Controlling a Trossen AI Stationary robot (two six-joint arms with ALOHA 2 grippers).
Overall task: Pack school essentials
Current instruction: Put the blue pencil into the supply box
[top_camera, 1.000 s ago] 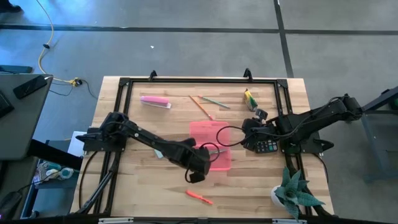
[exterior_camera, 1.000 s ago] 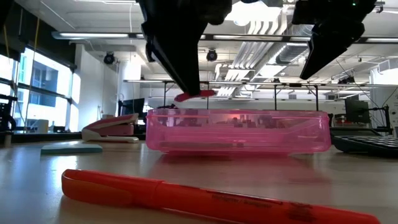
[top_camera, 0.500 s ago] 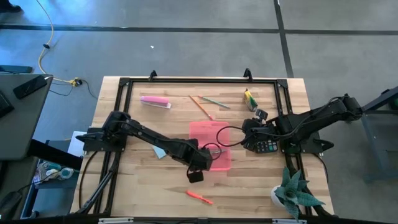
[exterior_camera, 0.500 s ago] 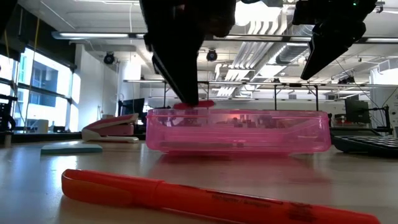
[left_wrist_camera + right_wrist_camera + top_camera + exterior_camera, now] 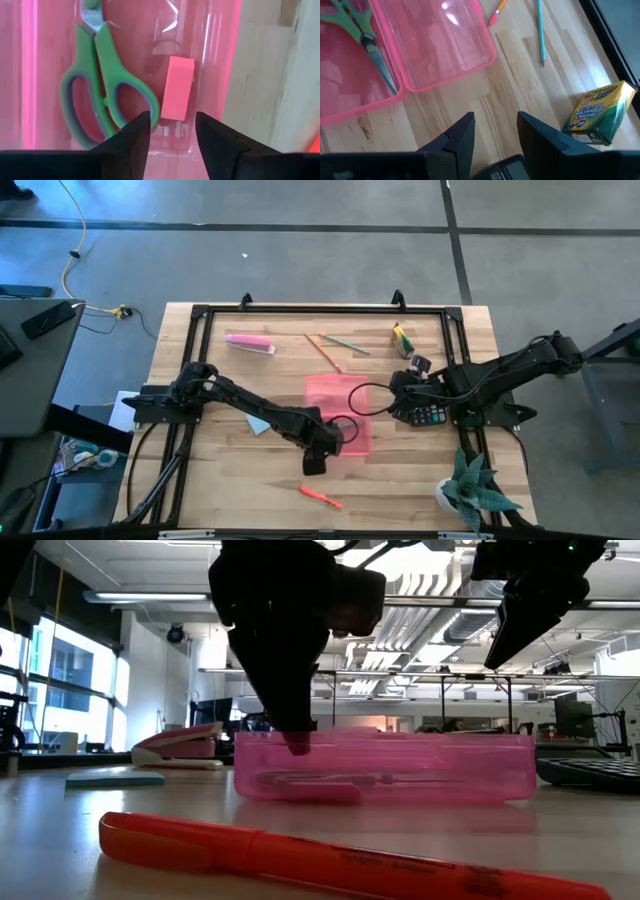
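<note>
While lit, wooden table (image 5: pixel 200 470), grey floor (image 5: pixel 300 260)

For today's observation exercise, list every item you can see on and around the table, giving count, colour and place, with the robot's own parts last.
Pencil case: one, pink, table centre.
Scissors: one pair, green-handled, in the case.
Eraser: one, pink, in the case beside the scissors.
Pencils: two, orange and teal, far side.
Pen: one, orange-red, near edge.
Note pad: one, light blue, under the left arm.
Crayon box: one, yellow-green, far right.
Pink bar: one, far left.
Calculator: one, black, right.
Plant: one, green, near right corner.
Left gripper: open, over the case.
Right gripper: open, above the calculator.
</note>
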